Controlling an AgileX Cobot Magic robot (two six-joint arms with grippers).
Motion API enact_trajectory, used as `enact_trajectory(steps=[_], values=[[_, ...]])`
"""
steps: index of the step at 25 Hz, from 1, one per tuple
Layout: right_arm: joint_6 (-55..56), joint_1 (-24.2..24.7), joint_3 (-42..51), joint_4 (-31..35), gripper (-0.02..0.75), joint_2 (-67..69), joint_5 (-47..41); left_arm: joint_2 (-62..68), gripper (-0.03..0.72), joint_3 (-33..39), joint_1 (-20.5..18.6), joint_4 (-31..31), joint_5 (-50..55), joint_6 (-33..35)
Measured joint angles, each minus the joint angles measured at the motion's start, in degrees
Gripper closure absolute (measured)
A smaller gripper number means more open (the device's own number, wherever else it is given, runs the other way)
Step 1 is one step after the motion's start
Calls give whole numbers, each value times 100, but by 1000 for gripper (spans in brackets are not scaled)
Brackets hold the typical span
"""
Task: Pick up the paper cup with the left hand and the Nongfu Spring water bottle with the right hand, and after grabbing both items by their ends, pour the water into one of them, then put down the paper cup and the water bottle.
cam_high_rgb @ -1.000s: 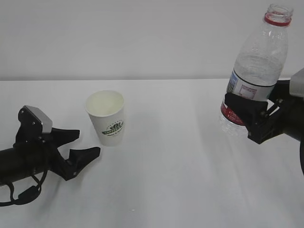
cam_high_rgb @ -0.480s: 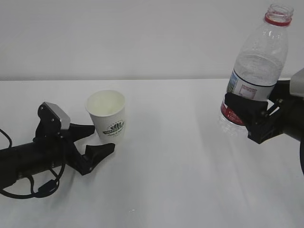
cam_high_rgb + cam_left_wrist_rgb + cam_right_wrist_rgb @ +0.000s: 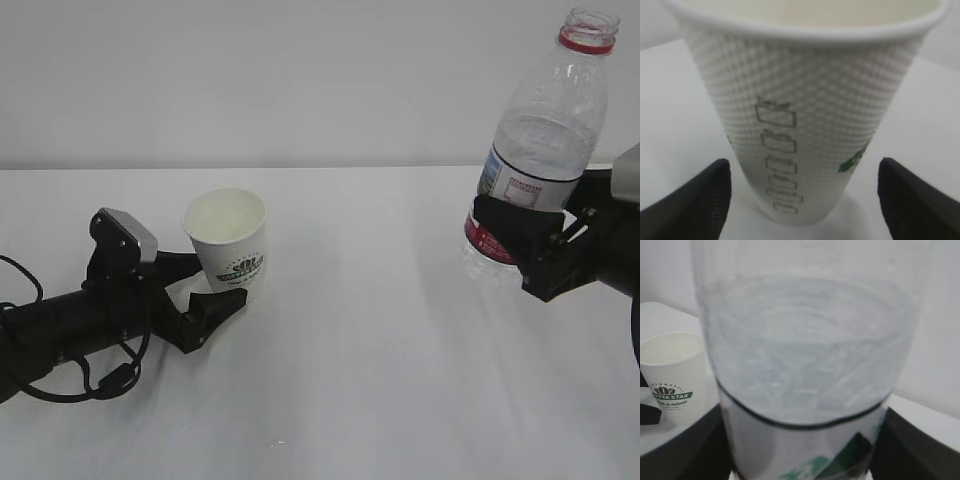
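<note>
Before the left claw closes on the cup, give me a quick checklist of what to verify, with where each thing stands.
1. Paper cup upright on the table: ok.
2. Cup sits between the left claw fingers, one on each side in the wrist view: ok.
3. Left claw open, fingers not yet pressing the cup wall: ok.
4. Right claw closed on the water bottle, lifted off the table: ok.
5. Bottle near upright, mouth uncapped, water inside: ok.
6. Cup empty inside: cannot tell, the bottom is hidden.

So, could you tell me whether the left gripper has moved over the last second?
Yes. The left gripper has advanced rightward to the paper cup, its open fingers now flanking the cup's base.
</note>
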State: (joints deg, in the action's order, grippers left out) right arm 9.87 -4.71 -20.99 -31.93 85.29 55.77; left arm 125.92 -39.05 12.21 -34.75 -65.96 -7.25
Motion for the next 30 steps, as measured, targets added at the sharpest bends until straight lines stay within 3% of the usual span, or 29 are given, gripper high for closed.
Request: enact_trajectory(steps=[10,20,30], values=[[35,0,0,0,200,0,0,224,-4,-335,19,-20,0,-92],[62,0,0,0,200,0,0,384,-1,-618,324,134,0,-159],[84,0,0,0,200,0,0,398,76,-618,324,163,0,-162]])
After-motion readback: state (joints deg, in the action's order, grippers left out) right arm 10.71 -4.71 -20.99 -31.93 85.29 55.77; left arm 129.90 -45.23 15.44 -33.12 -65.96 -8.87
